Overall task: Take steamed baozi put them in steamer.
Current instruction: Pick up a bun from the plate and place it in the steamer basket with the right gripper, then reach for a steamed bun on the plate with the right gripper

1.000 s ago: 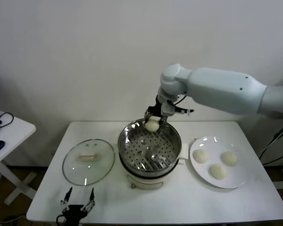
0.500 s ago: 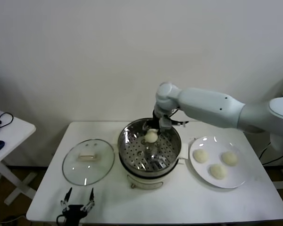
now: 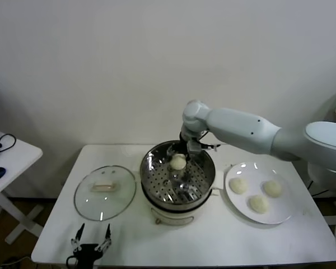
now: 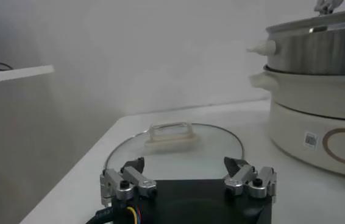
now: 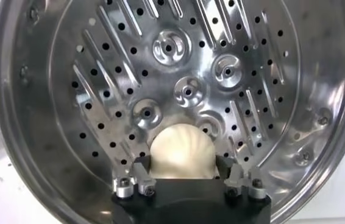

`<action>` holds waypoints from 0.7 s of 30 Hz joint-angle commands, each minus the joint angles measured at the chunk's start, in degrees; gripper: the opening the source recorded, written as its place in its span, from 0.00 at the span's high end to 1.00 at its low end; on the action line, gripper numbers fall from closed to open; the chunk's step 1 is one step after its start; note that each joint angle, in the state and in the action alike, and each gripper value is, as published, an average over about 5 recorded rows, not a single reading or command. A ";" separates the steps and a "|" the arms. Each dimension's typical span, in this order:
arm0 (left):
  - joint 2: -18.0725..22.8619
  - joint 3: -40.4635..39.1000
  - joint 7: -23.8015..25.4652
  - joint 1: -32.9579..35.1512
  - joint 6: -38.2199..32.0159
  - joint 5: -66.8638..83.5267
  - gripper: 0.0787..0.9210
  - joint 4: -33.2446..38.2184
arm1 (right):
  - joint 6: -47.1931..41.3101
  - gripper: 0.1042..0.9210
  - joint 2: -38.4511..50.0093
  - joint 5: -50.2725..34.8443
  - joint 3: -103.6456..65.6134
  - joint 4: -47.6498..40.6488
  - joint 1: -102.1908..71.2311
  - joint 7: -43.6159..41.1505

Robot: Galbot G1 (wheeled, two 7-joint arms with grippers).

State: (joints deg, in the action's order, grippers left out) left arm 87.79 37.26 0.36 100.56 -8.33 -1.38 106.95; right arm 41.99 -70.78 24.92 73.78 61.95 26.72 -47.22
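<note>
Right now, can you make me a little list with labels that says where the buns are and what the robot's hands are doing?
steamer: middle of table, uncovered
bun in steamer: one, on the holed floor, between the right gripper's fingers
buns on plate: three
plate: right of steamer
glass lid: flat on table, left of steamer
right gripper: inside the steamer, at the bun
left gripper: parked near the table's front edge, open, empty

You will note the right end effector has descended from above the steamer rim to inside its far side. The baozi it carried went down with it and now sits low over the perforated floor. The fingers, previously clamped on it, now stand spread either side.
</note>
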 commanded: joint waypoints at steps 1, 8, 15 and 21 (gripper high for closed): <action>0.02 0.07 -0.01 0.07 -0.01 0.03 0.12 0.06 | 0.55 0.13 0.37 -2.15 0.18 0.31 1.12 0.57; 0.06 0.06 0.00 0.36 0.08 -0.04 0.12 0.41 | -4.86 0.12 7.67 -26.36 9.97 6.23 14.61 -5.43; 0.14 -0.31 -0.02 0.38 0.03 -0.23 0.12 0.38 | -24.75 0.12 16.27 -61.21 29.69 10.32 31.83 -11.61; 0.08 -0.52 -0.02 0.26 0.05 -0.25 0.12 0.43 | -40.07 0.12 24.64 -61.11 35.71 13.32 34.49 -6.96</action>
State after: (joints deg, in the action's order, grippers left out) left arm 87.91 36.75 0.33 100.81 -8.32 -1.61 107.34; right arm 17.98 -54.52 -19.22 98.05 71.99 51.54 -53.90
